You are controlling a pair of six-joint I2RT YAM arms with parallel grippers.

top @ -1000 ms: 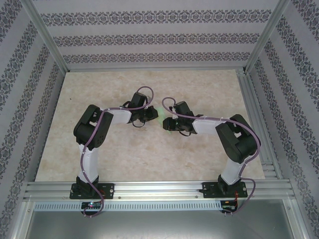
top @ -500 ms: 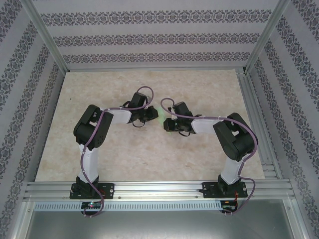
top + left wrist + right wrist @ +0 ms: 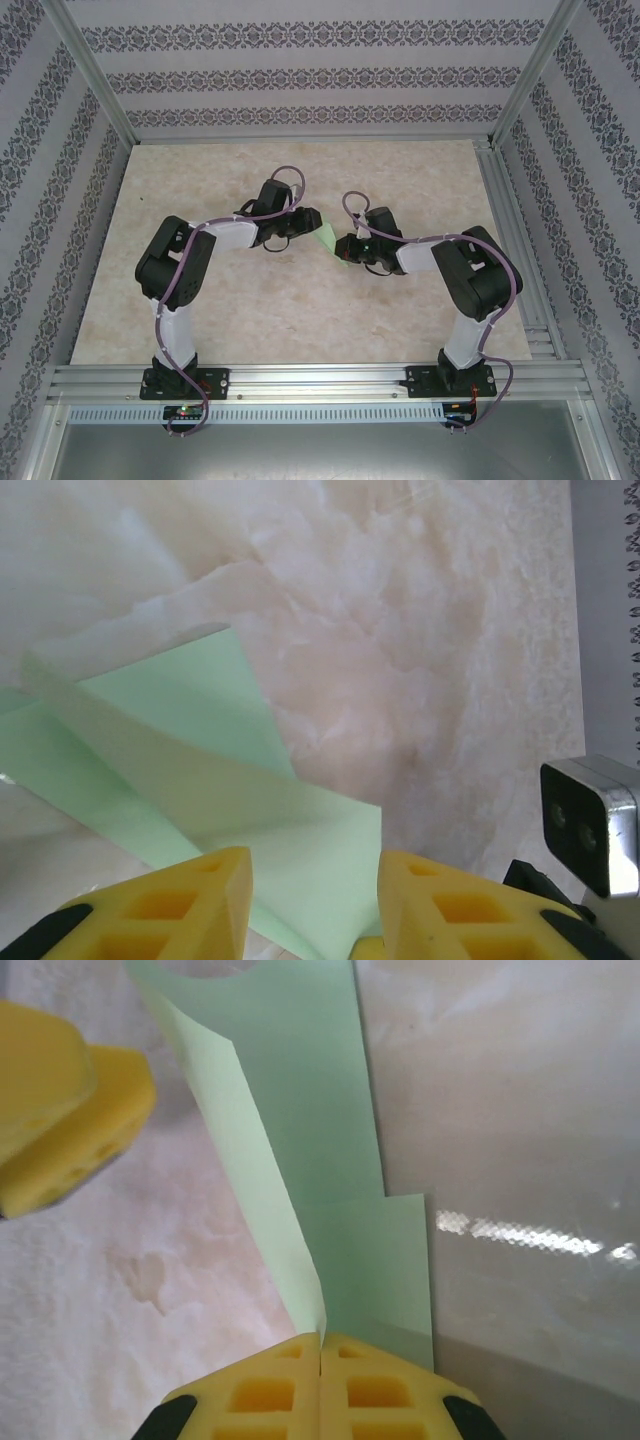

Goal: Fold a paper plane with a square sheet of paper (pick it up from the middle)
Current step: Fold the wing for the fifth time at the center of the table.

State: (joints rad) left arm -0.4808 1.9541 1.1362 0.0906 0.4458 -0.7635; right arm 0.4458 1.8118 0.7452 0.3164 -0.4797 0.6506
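While the right pincer [image 3: 320,1342] clamps the paper [image 3: 300,1080] edge, the left pincer [image 3: 312,865] gapes close by the same paper.

Top: high, behind bases [image 3: 185,378]. Wrists: close, seemingly sharing paper [image 3: 170,695].

1. Both arms reach to mid-table, left gripper [image 3: 308,222] and right gripper [image 3: 345,248] near each other.
2. A pale green paper sheet [image 3: 328,237] shows between them, above the marbled table [image 3: 200,180].
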